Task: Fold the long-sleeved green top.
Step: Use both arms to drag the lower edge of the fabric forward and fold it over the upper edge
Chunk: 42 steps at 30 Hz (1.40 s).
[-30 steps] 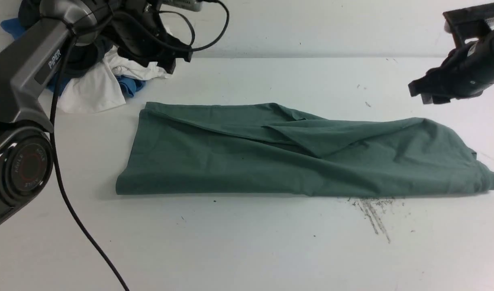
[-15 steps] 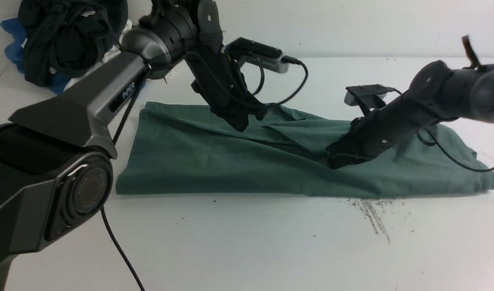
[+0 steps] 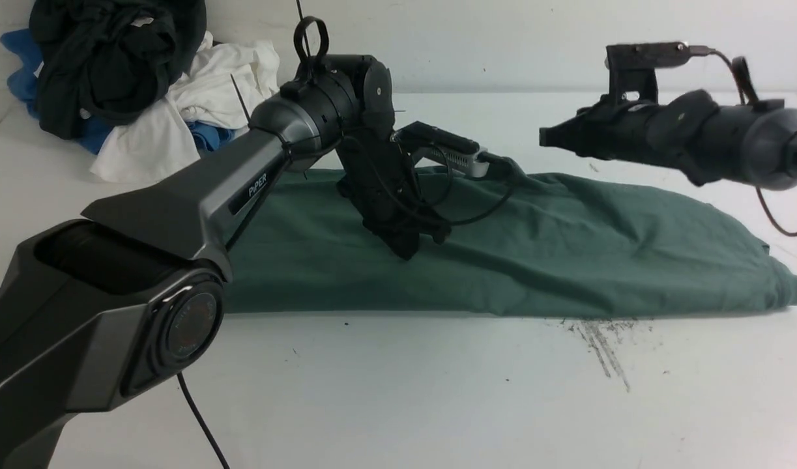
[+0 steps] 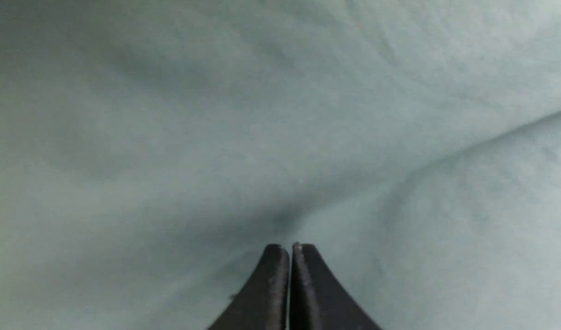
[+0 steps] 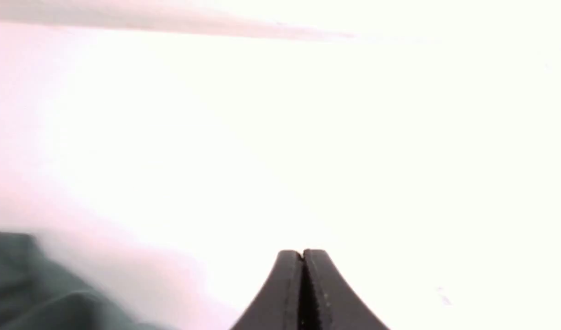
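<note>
Entry: green long-sleeved top, fold in progress.

The green long-sleeved top point(image 3: 567, 247) lies on the white table point(image 3: 398, 391) as a long flat band. It runs from behind the left arm out almost to the right edge, at middle depth. We see no sleeves, neck or logo, so we judge the lengthwise folds done and the crosswise fold not yet made.

The left gripper point(image 3: 408, 251) points down, its tip on the cloth left of the band's middle. In the left wrist view the fingertips point(image 4: 280, 256) are pressed together with no fabric showing between them. A crease runs up to the tips, and we cannot rule out a thin pinch.

The right gripper point(image 3: 548, 137) hangs above the far edge of the band, right of centre, clear of the cloth and pointing left. Its fingertips point(image 5: 317, 261) are also together, with nothing held.

A pile of black, white and blue garments point(image 3: 144, 85) sits at the far left, apart from the top.

Judged step: between folds, with both arms over the band and neither visibly gripping.

Next move, as we read it: open the jaws, take one end of the band at its near and far corners, and carry it across to the other end. The right end point(image 3: 782, 293) looks bunched and may need flattening first.
</note>
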Each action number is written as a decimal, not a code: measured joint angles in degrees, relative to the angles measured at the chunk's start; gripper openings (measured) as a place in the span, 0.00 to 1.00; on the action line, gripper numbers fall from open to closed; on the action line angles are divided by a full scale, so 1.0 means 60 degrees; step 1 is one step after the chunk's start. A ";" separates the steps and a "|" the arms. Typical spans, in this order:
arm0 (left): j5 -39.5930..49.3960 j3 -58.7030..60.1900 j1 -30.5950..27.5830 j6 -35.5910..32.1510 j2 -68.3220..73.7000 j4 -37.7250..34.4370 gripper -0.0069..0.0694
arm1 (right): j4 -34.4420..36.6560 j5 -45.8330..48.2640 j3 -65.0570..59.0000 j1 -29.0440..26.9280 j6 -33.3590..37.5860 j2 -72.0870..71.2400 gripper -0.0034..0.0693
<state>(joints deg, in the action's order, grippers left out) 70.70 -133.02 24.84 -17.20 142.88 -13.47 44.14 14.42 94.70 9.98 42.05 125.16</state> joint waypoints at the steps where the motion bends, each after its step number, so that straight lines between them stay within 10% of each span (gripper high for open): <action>1: 0.0000 0.0000 -0.0027 0.0000 0.0000 0.0247 0.08 | -0.0050 0.1261 0.0378 -0.0050 -0.0009 0.0000 0.03; 8: -0.0281 0.0000 -0.0603 0.0258 0.0000 0.1137 0.08 | -0.1062 0.6048 0.0819 0.0006 0.0035 0.0178 0.03; 19: -0.3322 0.0000 -0.1624 0.1804 0.0496 0.1085 0.08 | 0.0567 0.2184 0.0950 -0.0084 0.0023 0.1340 0.03; 32: -0.0140 -0.1458 -0.1950 0.1270 -0.0118 0.0967 0.08 | 0.1761 0.5438 0.2773 0.0522 0.0441 0.1653 0.03; 42: 0.0036 -0.1536 -0.1911 0.0917 -0.0191 0.0820 0.08 | 0.1212 0.3488 0.2825 0.0384 -0.0208 0.2501 0.04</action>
<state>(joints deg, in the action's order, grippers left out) 70.91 -142.23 13.37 -11.69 141.74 -8.55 51.42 35.35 111.65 12.29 40.80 140.17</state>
